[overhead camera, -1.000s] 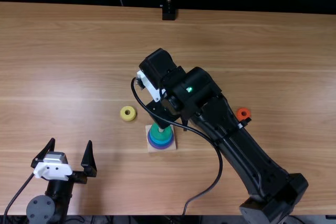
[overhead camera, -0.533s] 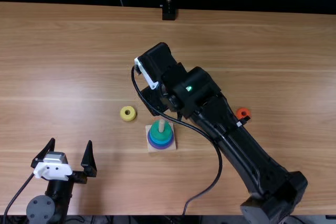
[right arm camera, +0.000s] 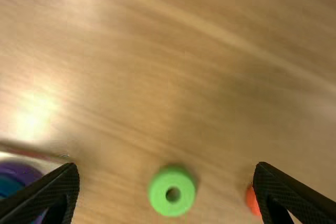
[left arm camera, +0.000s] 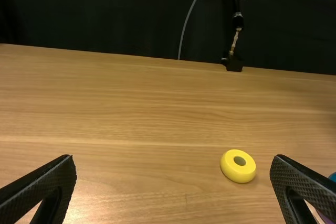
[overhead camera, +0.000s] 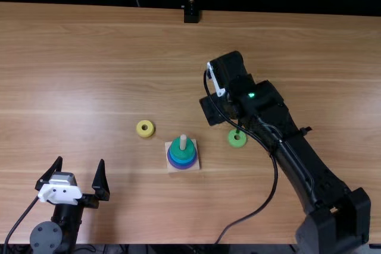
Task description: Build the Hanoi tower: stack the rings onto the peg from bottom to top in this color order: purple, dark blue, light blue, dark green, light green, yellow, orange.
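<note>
In the top view, purple, blue and dark green rings (overhead camera: 177, 149) are stacked around the peg (overhead camera: 183, 141) on a square wooden base (overhead camera: 172, 168). The right gripper (overhead camera: 214, 109) is over the table just beyond the light green ring (overhead camera: 231, 139); the yellow ring (overhead camera: 140, 131) lies left of the base. At the near left stands the left gripper (overhead camera: 81, 162), open. In the left wrist view, the open left gripper (left arm camera: 174, 159) has the yellow ring (left arm camera: 236, 174) beyond it. In the right wrist view, the right gripper (right arm camera: 167, 166) is open above the light green ring (right arm camera: 173, 179), with the orange ring (right arm camera: 253, 201) beside one finger.
The right arm (overhead camera: 292, 153) stretches diagonally over the table's right half, with its black cable looping near the stack's right side. A black mount (overhead camera: 191, 15) stands at the far edge of the table (overhead camera: 107, 75).
The right gripper has moved away from the stack, first toward the far side and then to the right. The dark green ring's top and the peg are now uncovered. The left arm has not moved.
</note>
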Tool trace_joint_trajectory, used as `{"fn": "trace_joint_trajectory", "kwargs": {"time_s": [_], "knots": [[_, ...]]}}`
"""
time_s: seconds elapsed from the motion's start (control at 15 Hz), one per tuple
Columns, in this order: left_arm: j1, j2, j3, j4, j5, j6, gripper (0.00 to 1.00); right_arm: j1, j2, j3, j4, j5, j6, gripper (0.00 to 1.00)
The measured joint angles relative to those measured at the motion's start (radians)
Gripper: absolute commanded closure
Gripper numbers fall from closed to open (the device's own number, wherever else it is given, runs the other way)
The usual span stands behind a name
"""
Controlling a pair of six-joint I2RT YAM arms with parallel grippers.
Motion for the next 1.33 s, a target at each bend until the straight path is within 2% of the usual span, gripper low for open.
{"fn": "trace_joint_trajectory", "kwargs": {"time_s": [0.13,0.2,0.27,0.33,0.4,0.53,0.6,0.67,0.73,0.87,1.13,1.33], "knots": [[0.000,0.000,0.000,0.000,0.000,0.000,0.00,-0.045,0.000,-0.081,0.000,-0.004,0.001,0.00],[0.000,0.000,0.000,0.000,0.000,0.000,0.00,-0.079,0.000,-0.109,0.000,-0.016,0.003,0.00],[0.000,0.000,0.000,0.000,0.000,0.000,0.00,-0.114,0.000,-0.129,0.006,-0.050,0.004,0.00],[0.000,0.000,0.000,0.001,0.000,0.000,0.00,-0.144,0.000,-0.142,0.009,-0.095,0.006,0.00],[0.000,0.000,0.000,0.000,0.000,0.000,0.00,-0.170,0.000,-0.159,0.010,-0.166,0.007,0.00],[0.000,0.000,0.000,0.000,0.000,0.000,0.00,-0.187,0.000,-0.180,0.002,-0.265,0.010,0.00],[0.000,0.000,0.000,0.000,0.000,0.000,0.00,-0.188,0.000,-0.183,0.006,-0.297,0.010,0.00],[0.000,0.000,0.000,0.000,0.000,0.000,0.00,-0.188,0.000,-0.184,0.011,-0.314,0.011,0.00],[0.000,0.000,0.000,0.000,0.000,0.000,0.00,-0.188,0.000,-0.184,0.013,-0.323,0.011,0.00],[0.000,0.000,0.000,0.000,0.000,0.000,0.00,-0.188,0.000,-0.184,0.017,-0.324,0.011,0.00],[0.000,0.000,0.000,0.000,0.000,0.000,0.00,-0.188,0.000,-0.220,0.018,-0.295,0.011,0.00],[0.000,0.000,0.000,0.000,0.000,0.000,0.00,-0.188,0.000,-0.239,0.017,-0.288,0.011,0.00]]}}
